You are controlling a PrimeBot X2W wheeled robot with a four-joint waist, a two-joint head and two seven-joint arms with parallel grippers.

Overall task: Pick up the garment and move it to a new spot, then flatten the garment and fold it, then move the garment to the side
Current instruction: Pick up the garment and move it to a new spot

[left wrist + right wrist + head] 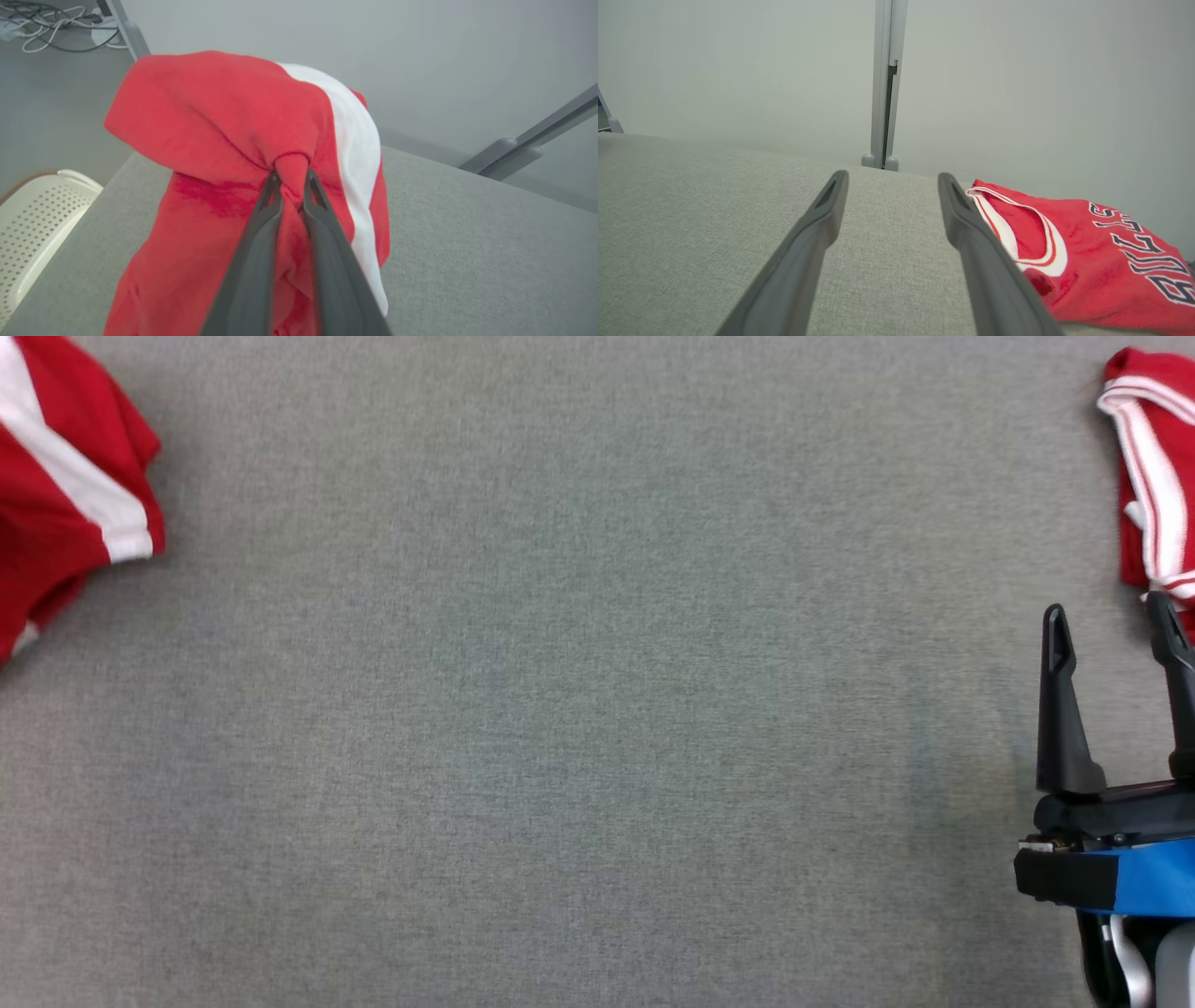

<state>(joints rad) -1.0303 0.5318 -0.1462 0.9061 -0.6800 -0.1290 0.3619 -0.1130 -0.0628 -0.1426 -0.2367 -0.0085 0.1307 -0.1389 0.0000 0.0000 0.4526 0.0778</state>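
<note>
Near the table's (467,242) left edge, the bunched red, white-striped garment (210,116) is being pinched by the left gripper (293,176).

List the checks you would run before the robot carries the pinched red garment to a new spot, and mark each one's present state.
1. Grip: left gripper shut on a bunched fold of the red garment: ok.
2. Lift: red garment clear of the grey table: cannot tell.
3. Spare arm: right gripper open, holding nothing: ok.
4. Contact: right gripper's fingers apart from the lettered jersey: cannot tell.
5. Separation: lettered jersey lies at the table's right side, apart from the red garment: ok.
</note>
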